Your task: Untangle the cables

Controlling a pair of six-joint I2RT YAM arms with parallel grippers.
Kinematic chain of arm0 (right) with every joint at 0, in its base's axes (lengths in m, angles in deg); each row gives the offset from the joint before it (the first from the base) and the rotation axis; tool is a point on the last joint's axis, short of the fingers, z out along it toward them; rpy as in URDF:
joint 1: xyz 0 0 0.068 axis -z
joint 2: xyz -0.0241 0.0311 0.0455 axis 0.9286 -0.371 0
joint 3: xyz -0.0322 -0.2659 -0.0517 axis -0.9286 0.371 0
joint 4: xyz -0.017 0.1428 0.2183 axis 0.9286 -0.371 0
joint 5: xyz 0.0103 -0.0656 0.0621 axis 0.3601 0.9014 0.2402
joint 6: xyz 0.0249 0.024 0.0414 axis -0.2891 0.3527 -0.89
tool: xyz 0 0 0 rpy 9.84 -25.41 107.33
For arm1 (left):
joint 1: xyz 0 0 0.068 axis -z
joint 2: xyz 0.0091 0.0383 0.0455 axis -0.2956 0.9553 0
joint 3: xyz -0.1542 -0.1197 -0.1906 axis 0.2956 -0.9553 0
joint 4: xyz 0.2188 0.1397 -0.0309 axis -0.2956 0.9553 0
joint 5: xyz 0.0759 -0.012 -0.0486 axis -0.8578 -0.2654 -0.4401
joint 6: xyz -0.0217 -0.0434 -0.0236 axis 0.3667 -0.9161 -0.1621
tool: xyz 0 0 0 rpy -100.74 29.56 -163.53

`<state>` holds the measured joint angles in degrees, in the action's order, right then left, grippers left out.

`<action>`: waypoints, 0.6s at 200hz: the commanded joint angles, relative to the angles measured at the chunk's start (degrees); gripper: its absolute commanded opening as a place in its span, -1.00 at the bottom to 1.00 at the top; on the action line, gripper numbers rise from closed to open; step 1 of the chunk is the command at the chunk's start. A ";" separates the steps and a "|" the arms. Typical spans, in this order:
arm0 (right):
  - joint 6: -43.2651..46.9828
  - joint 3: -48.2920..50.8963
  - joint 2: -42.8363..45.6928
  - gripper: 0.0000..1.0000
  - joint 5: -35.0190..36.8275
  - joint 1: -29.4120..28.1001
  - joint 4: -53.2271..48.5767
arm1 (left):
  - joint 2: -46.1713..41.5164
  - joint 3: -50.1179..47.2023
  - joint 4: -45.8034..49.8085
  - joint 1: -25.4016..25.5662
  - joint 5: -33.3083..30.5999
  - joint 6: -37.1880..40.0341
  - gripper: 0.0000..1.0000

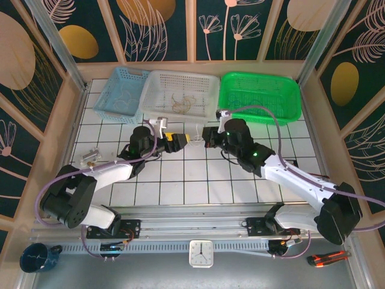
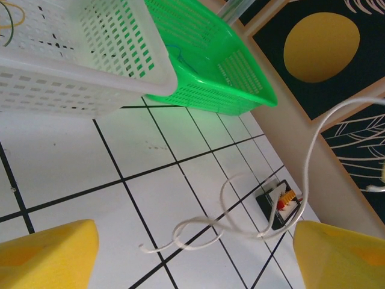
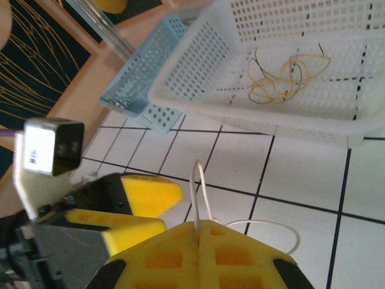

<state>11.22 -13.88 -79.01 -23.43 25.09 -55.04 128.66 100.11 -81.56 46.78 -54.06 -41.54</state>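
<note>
My right fingers [image 3: 198, 226] are clenched on a thin white cable [image 3: 197, 186] that curls slack over the glossy tiled desk [image 3: 301, 174]. My left fingers [image 2: 195, 235] are released, straddling its loose coils. Open tiles around; the perforated white basket [image 3: 271, 117] just beyond holds wiry yellow-green cables [image 3: 280, 78].

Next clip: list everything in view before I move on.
blue basket: 1, light blue, far left of table
white basket: 1, white, far middle
green basket: 1, green, far right
thin cables: few, yellow-green, in white basket
white cable: 1, white, trailing onto tiles
clock: 1, white, near edge
mug: 1, dark blue, near left
box cutter: 1, orange-black, near right
left gripper: 1, yellow fingers, open
right gripper: 1, yellow fingers, shut on white cable
</note>
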 commanded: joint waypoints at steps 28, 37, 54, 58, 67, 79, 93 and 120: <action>1.14 -2.70 3.53 -1.00 -0.91 1.33 -0.30 | 2.52 0.01 -6.46 0.38 2.14 -1.48 0.57; 1.01 -2.90 3.95 -1.00 -1.10 1.52 -0.25 | 2.90 -0.31 -7.22 0.39 2.53 -1.79 0.56; 0.75 -3.30 4.62 -1.00 -1.58 1.79 -0.08 | 3.35 -0.33 -8.16 0.44 3.15 -2.23 0.55; 0.67 -3.35 4.82 -1.00 -1.67 1.91 0.00 | 3.49 -0.28 -8.27 0.46 3.30 -2.27 0.54; 0.65 -3.64 5.01 -1.00 -1.92 1.93 0.06 | 3.80 0.00 -8.44 0.48 3.86 -2.23 0.53; 0.61 -4.02 5.06 -1.00 -2.10 1.92 0.07 | 4.19 0.37 -8.67 0.64 4.46 -2.21 0.50; 0.70 -4.45 5.15 -1.00 -2.34 1.99 0.08 | 4.75 0.88 -8.89 0.96 4.86 -2.32 0.48; 0.41 -4.75 5.33 -1.00 -2.52 2.00 0.16 | 5.72 1.38 -9.71 1.33 5.21 -2.74 0.45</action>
<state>11.33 -16.50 -75.10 -25.16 26.66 -55.17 133.19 100.14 -87.05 47.56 -50.87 -43.69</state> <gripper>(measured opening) 0.041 0.734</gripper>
